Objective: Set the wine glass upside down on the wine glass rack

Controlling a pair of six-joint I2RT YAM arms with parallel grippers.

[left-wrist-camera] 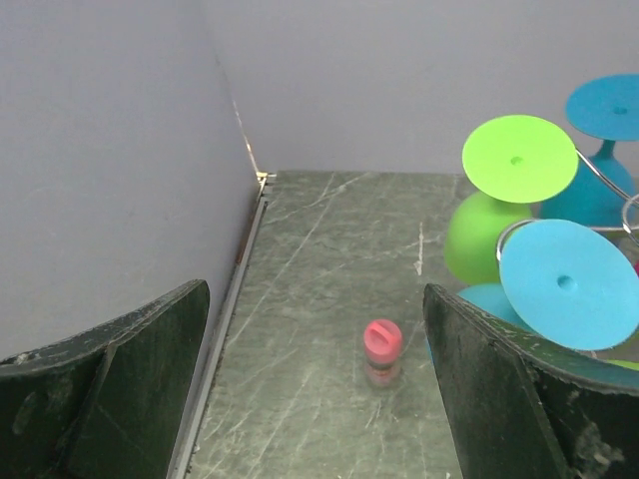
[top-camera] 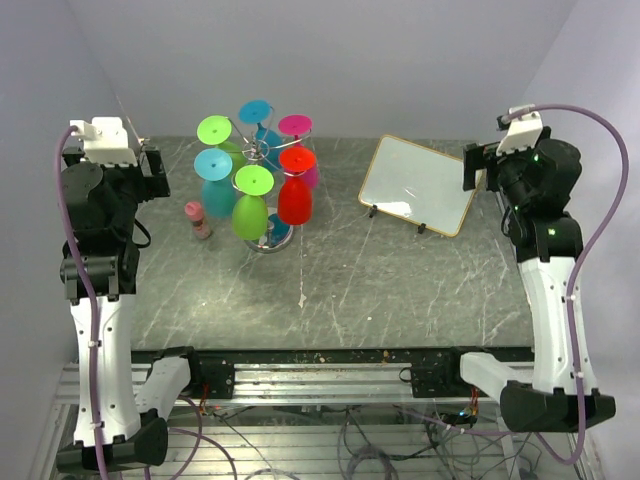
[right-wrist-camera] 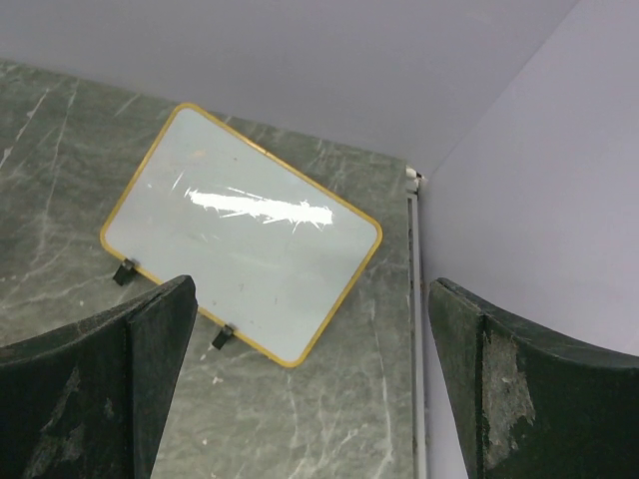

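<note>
The left gripper (left-wrist-camera: 315, 334) is hanging spread wide and empty above a small pink-capped bottle (left-wrist-camera: 381, 347), and the right gripper (right-wrist-camera: 310, 339) is gaping likewise over a gold-framed whiteboard (right-wrist-camera: 240, 230) — neither is carrying anything. The wine glass rack (top-camera: 262, 151) is standing at the back left of the table (top-camera: 400, 290), its wire arms bearing bright glasses, the red wine glass (top-camera: 295, 200) among them, all hanging bowl-down. No loose glass is showing, so the hanging is looking finished — the next move is probably calling only for keeping clear.
</note>
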